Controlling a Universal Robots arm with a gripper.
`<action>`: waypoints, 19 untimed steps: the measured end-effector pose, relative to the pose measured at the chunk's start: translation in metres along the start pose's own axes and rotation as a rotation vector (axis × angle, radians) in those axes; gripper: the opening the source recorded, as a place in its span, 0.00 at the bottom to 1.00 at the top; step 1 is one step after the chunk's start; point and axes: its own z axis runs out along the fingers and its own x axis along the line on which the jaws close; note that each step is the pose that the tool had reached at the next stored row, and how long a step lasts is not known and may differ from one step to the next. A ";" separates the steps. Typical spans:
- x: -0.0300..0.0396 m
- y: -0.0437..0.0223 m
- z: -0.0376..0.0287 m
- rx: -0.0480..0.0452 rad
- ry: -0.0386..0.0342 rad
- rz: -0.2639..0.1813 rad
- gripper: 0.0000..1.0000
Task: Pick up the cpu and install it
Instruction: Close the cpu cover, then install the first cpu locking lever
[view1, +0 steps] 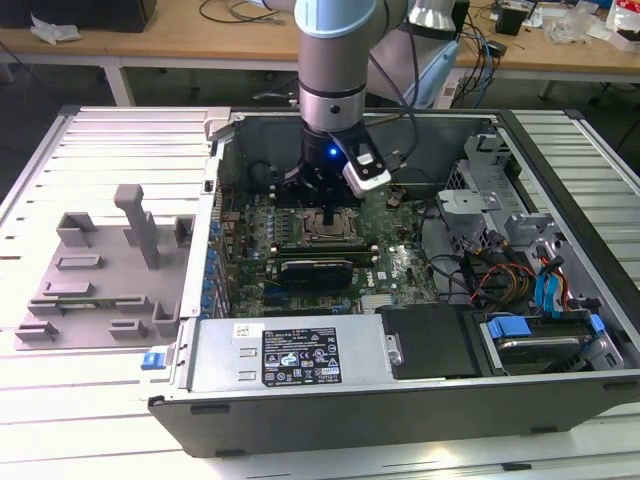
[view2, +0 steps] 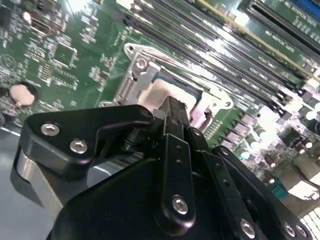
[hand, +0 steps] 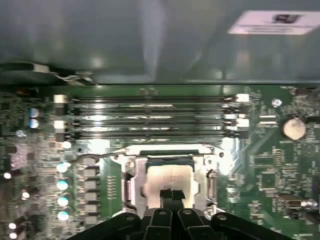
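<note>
at the cpu (hand: 170, 176) — fingers (hand: 167, 198) together

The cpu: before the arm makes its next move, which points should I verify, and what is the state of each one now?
1. cpu lies inside the socket frame: ok, its silvery top shows within the frame in both wrist views.
2. cpu seated flat in the socket frame: cannot tell.
3. Gripper centred over the cpu: ok.
4. Fingers shut, tips together: ok.
5. Fingers touching the cpu: cannot tell.
6. Memory slots apart from the gripper: ok.
</note>
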 end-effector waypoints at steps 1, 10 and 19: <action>-0.0003 -0.0001 -0.0020 0.0001 0.0000 0.000 0.11; -0.0013 -0.0004 -0.0221 -0.0002 -0.0001 0.000 0.11; -0.0014 -0.0005 -0.0231 -0.0002 0.0000 0.000 0.11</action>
